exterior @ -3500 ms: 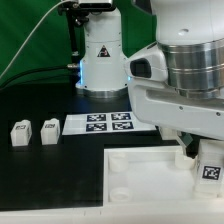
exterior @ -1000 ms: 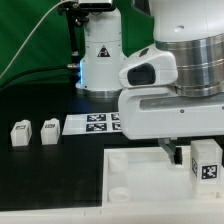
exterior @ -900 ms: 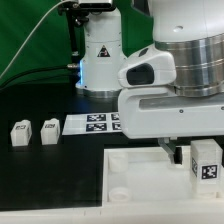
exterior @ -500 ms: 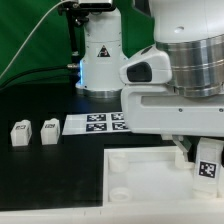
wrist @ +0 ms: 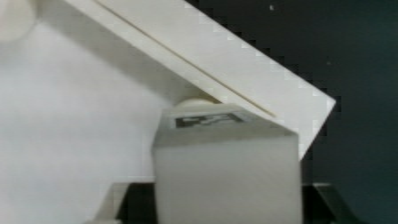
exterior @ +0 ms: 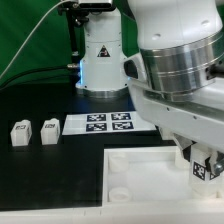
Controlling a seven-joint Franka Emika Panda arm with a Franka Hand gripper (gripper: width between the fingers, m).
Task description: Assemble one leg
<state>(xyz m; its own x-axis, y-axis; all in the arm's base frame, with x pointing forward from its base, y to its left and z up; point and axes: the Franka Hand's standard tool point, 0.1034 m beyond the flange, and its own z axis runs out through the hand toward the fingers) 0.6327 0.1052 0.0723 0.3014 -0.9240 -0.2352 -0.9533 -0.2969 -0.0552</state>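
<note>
The gripper (exterior: 203, 163) is clamped on the leg (exterior: 203, 173), with a finger pressing the small white block from each side. The leg's tag faces the exterior camera. The leg sits over the near corner of the white panel (exterior: 140, 178) at the exterior view's right; whether it touches the panel there, I cannot tell.

In the wrist view the leg (wrist: 222, 165) fills the middle between the dark fingers (wrist: 128, 205). Its tag (wrist: 205, 120) is just beside a round socket (wrist: 189, 100) at the panel's (wrist: 71, 110) corner.

The panel lies along the near edge of the black table (exterior: 40, 180). A second leg (exterior: 19, 133) and a third leg (exterior: 49, 131) stand side by side toward the table's edge at the exterior view's left. Just beside them lies the marker board (exterior: 108, 123), in front of the robot base (exterior: 100, 55) at the far edge.
</note>
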